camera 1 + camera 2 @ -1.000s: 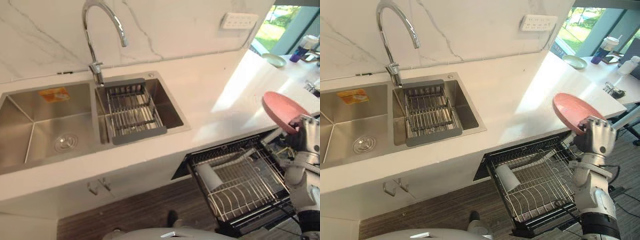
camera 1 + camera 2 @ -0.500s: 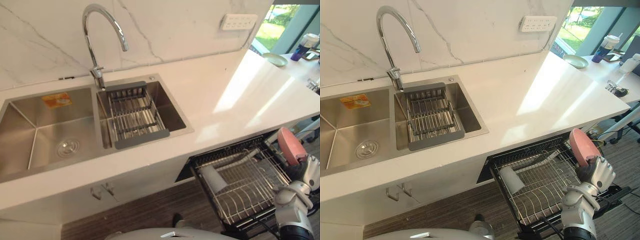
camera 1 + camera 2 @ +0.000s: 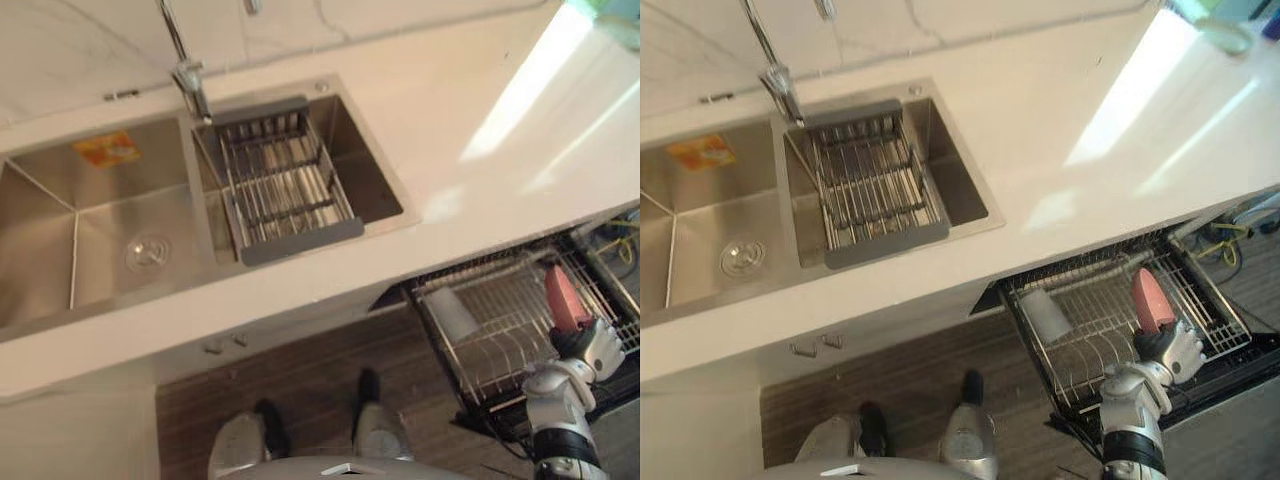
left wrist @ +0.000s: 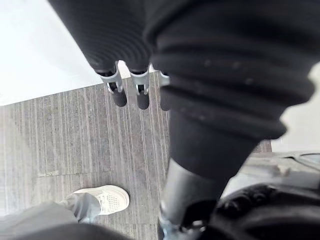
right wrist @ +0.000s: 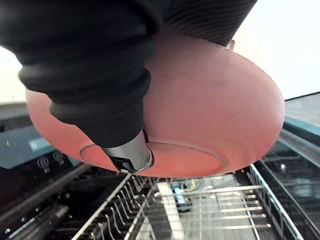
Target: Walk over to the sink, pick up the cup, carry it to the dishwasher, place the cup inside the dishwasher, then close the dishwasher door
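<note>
My right hand (image 3: 1176,350) is shut on a pink plate (image 3: 564,296), held on edge just above the right side of the pulled-out dishwasher rack (image 3: 500,345). In the right wrist view the plate's underside (image 5: 215,115) sits over the wire rack (image 5: 200,212), and my thumb (image 5: 128,153) presses on its base. A white cup (image 3: 1045,315) lies on its side at the rack's left. My left hand (image 4: 120,92) hangs over the wood floor with its fingers straight.
The double steel sink (image 3: 100,230) holds a grey drainer basket (image 3: 285,185) in its right bowl, with the tap base (image 3: 190,80) behind. The white counter (image 3: 480,120) runs above the rack. A person's white shoe (image 4: 102,199) stands on the floor.
The camera has tipped down towards the floor. My right hand has brought the pink plate down from counter height to just over the rack and turned it on edge.
</note>
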Available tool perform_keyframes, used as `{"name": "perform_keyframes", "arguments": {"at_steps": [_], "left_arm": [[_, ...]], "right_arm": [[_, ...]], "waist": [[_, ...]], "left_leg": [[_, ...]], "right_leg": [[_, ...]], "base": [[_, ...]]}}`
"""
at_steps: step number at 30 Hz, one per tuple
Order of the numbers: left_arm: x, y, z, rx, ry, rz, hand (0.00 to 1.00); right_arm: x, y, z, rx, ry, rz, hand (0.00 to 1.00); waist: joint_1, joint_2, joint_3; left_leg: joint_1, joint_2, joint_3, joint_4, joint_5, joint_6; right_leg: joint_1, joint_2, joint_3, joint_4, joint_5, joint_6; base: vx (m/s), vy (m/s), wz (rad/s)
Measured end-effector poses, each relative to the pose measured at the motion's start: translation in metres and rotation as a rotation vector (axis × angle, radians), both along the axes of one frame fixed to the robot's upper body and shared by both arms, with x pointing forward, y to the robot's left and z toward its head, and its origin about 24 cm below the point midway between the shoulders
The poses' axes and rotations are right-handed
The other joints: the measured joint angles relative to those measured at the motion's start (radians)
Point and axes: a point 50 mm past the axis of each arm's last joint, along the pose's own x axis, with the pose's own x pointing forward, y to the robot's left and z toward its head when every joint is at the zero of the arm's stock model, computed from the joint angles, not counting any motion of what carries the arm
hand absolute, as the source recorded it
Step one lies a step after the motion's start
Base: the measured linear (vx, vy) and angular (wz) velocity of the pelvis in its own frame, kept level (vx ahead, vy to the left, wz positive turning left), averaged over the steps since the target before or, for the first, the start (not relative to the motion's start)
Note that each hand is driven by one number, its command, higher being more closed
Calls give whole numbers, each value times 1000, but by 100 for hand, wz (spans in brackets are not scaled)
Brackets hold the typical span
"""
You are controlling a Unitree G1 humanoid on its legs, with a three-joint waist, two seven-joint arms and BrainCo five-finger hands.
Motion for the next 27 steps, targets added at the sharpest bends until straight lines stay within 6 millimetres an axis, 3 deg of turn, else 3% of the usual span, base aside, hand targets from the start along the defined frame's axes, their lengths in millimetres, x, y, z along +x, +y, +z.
{"name": "perform_keyframes", "arguments": {"at_steps": [4,6,8,12,17,18,27], "left_arm": [[19,2,3,7,-51,-10,0],[26,2,4,5,-68,-11,0],[37,3,5,4,-90,-27,0],[47,-2,7,-15,-126,-19,0],[50,-10,6,-52,-142,-20,0],[48,-10,5,-62,-136,-15,0],[49,-14,5,-81,-154,-22,0]], "right_arm": [[25,11,4,0,17,77,100],[38,11,11,-23,40,114,100],[49,4,24,-58,40,123,100],[59,-8,37,-47,45,64,100],[50,-33,45,-59,86,-49,100],[49,-37,50,-77,74,-71,0],[35,-61,65,-33,4,-216,0]], "waist": [[23,1,56],[24,13,72],[23,42,95],[26,84,120],[33,118,139],[30,122,141],[21,126,143]], "left_leg": [[-41,22,39,52,-23,4],[-56,24,51,69,-25,7],[-97,24,50,84,-27,10],[-153,24,47,97,-22,18],[-178,-5,42,56,6,28],[-181,-16,42,40,14,28],[-202,-36,20,15,27,29]], "right_leg": [[-54,12,27,-3,39,5],[-77,10,26,-2,49,3],[-116,7,27,5,57,3],[-173,6,29,12,66,-1],[-210,-11,30,7,70,-3],[-220,-17,33,6,70,-7],[-234,-19,34,-28,98,-2]], "base": [[-39,29,-33],[-46,21,-27],[-68,4,-3],[-86,-22,1],[-75,-27,7],[-56,-16,2],[-15,-6,1]]}}
